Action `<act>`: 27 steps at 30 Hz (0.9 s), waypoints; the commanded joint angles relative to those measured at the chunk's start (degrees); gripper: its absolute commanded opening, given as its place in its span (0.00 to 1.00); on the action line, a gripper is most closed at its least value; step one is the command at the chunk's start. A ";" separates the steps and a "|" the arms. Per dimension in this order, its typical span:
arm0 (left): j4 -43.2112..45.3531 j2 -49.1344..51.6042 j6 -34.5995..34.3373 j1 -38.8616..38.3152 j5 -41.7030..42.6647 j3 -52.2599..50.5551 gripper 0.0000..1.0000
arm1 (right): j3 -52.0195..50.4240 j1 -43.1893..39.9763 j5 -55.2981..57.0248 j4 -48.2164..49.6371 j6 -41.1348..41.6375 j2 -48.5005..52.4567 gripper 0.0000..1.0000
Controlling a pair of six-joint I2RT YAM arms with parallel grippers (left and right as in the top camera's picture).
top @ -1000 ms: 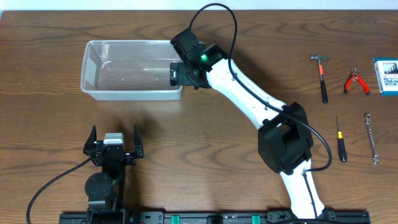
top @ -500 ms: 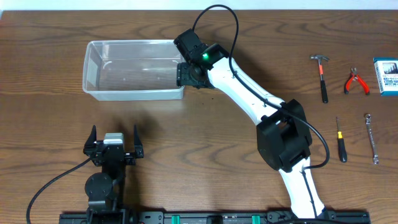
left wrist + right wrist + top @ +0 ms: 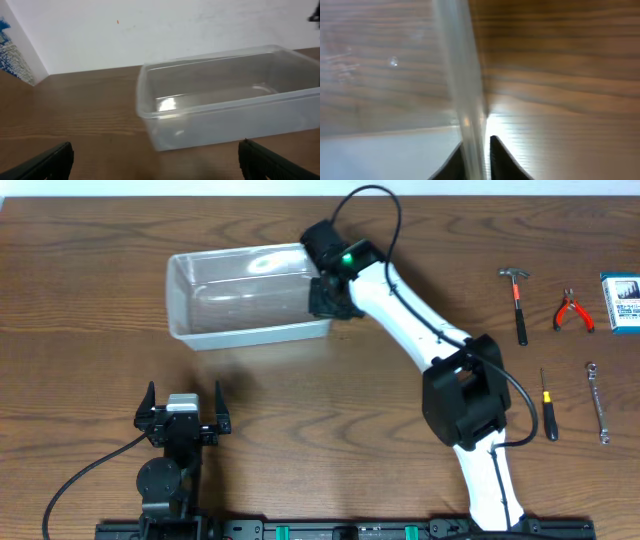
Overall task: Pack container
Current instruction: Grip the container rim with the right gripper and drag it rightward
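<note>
The container (image 3: 255,332) is a clear, empty plastic tub lying slightly askew at the back middle of the table. My right gripper (image 3: 325,292) is shut on its right end wall. In the right wrist view the see-through wall (image 3: 462,85) runs down between the two dark fingers, with the right gripper (image 3: 476,142) pinched on it. My left gripper (image 3: 184,395) rests open near the front left, well short of the tub. The left wrist view has the container (image 3: 225,107) ahead of the left gripper (image 3: 155,150), with nothing between its fingers.
Hand tools lie on the right side: a hammer (image 3: 518,302), red pliers (image 3: 574,311), a screwdriver (image 3: 547,405) and a wrench (image 3: 598,401). A small blue-and-white box (image 3: 621,302) sits at the far right edge.
My right gripper went from open to shut on the container's right wall. The tub has slid to the right and turned a little. The left arm has not moved.
</note>
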 commanded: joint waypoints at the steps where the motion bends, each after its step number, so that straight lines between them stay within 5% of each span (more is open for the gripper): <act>1: -0.98 -0.31 -0.28 -0.07 -0.28 -1.70 0.98 | 3.32 -3.06 5.33 -4.76 0.39 0.55 0.05; 27: -0.98 -0.31 -0.28 -0.07 -0.28 -1.70 0.98 | 6.56 -8.87 10.71 -34.45 -12.74 -8.48 0.01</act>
